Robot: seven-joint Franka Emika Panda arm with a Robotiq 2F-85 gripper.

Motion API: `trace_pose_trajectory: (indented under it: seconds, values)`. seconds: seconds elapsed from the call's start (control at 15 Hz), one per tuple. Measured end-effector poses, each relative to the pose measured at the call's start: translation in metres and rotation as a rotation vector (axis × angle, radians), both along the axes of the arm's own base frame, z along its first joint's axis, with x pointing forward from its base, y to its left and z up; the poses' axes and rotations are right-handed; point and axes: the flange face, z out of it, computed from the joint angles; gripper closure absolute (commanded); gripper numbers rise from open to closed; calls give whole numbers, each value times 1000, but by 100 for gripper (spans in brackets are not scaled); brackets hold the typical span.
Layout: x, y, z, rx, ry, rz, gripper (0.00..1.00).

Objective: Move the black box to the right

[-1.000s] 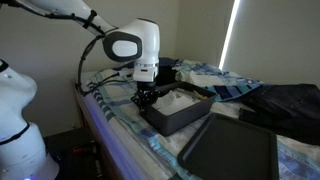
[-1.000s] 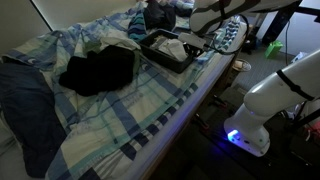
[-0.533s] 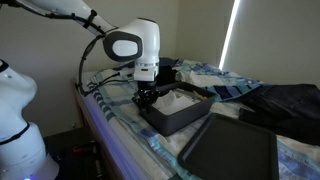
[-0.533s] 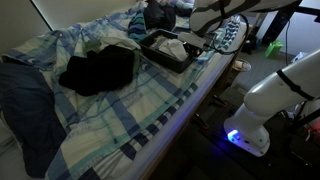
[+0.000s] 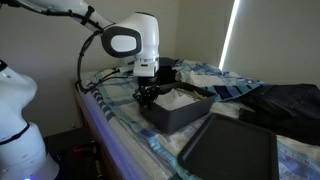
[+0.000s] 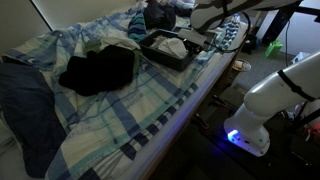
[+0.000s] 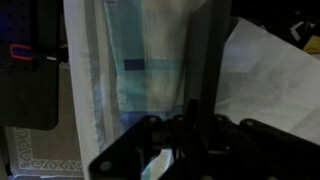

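The black box (image 5: pixel 180 110) is a deep dark box with a whitish inside, resting on the plaid bed sheet near the bed's edge; it also shows in an exterior view (image 6: pixel 166 50). My gripper (image 5: pixel 147 96) comes down over its near wall and is shut on that wall; in an exterior view (image 6: pixel 203 41) it sits at the box's side nearest the robot. In the wrist view the box wall (image 7: pixel 206 60) runs as a dark upright strip between my gripper's (image 7: pixel 190 132) fingers, with the whitish inside (image 7: pixel 272 80) to its right.
A flat shallow black tray (image 5: pixel 232 150) lies just beside the box. A dark rumpled cloth bundle (image 6: pixel 98 68) lies mid-bed, also seen behind my gripper. The bed edge (image 6: pixel 205 85) drops off close to the box. The robot base (image 6: pixel 262 110) stands beside the bed.
The wrist has risen slightly and the box has shifted a little with it; the gripper has just closed on the wall.
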Motion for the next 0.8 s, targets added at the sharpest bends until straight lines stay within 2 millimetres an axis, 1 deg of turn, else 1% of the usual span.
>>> trace_pose_trajectory:
  seconds: [0.33, 0.8]
  values:
    - [-1, -3, 14, -4, -33, -8, 96]
    - [-3, -6, 20, -4, -45, -15, 96]
